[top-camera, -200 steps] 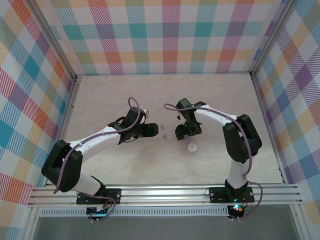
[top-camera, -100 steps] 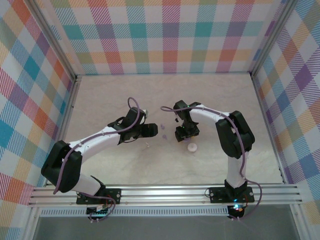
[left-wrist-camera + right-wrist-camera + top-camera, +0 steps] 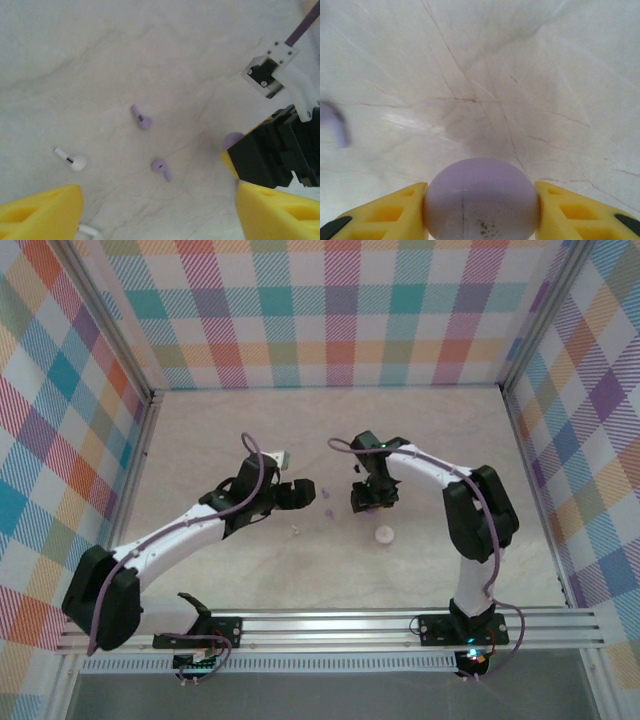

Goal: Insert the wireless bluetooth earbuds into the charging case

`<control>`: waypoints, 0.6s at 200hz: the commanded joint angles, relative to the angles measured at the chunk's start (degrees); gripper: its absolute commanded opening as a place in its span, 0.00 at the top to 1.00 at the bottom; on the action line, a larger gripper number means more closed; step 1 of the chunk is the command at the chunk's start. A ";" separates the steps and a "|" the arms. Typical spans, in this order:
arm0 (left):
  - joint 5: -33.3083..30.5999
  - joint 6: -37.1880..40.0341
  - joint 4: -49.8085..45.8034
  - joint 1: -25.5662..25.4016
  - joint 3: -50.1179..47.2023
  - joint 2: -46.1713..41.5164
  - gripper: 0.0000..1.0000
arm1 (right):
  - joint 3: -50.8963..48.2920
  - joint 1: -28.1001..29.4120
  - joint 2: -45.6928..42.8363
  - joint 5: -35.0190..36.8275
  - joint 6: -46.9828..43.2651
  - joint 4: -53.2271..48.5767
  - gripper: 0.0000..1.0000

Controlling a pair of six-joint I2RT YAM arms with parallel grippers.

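**Right gripper** [image 3: 481, 212]: the right wrist view has both yellow fingers [image 3: 385, 210] pressed against the sides of a round purple case [image 3: 480, 185], one on each flank. The case is clamped and its lid seam faces the camera. From overhead the right gripper [image 3: 366, 502] hides the case. The left wrist view catches a sliver of purple [image 3: 231, 141] at the edge of the black jaw housing.

**Left gripper** [image 3: 159, 202]: the fingers [image 3: 42, 212] stand wide apart with bare table [image 3: 100, 50] between them. Nothing is held or touched. From overhead it sits [image 3: 297, 495] just left of the loose pieces, facing the right gripper across them.

**Earbuds:** all lie loose on the table, outside any case.
- The left wrist view resolves them best. A purple earbud [image 3: 141, 117] and a second purple earbud [image 3: 162, 170] lie near each other between the two grippers.
- A white earbud [image 3: 71, 160] lies well to their left.
- A second white earbud [image 3: 90, 231] is cut by the lower edge, just beside the left finger.
- Overhead, the purple pair are two faint specks [image 3: 327, 492] [image 3: 329, 510] and one white piece is a speck [image 3: 296, 531].
- The right wrist view holds one blurred purple piece [image 3: 335, 127] at its left margin.

**Surroundings:** a white disc [image 3: 384, 534] lies on the table just below the right gripper, apart from it. Whether it is open cannot be told. Nothing lies between the open fingers and the purple pair.
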 commanded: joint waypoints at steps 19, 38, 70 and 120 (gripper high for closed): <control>6.32 -0.26 17.21 -0.45 -3.15 -3.74 0.18 | 1.03 -7.18 -12.25 -17.57 13.69 5.95 0.53; 8.26 -1.74 28.59 -2.01 -4.92 -2.67 0.22 | -0.57 -8.93 -16.84 -22.87 20.35 11.43 0.53; 5.46 2.91 37.71 -8.37 -2.11 1.72 0.23 | -6.21 -9.32 -23.76 -27.19 36.06 23.79 0.50; 8.21 -1.49 56.52 -9.28 -0.79 9.05 0.34 | -12.44 -7.75 -34.55 -18.46 49.44 31.71 0.51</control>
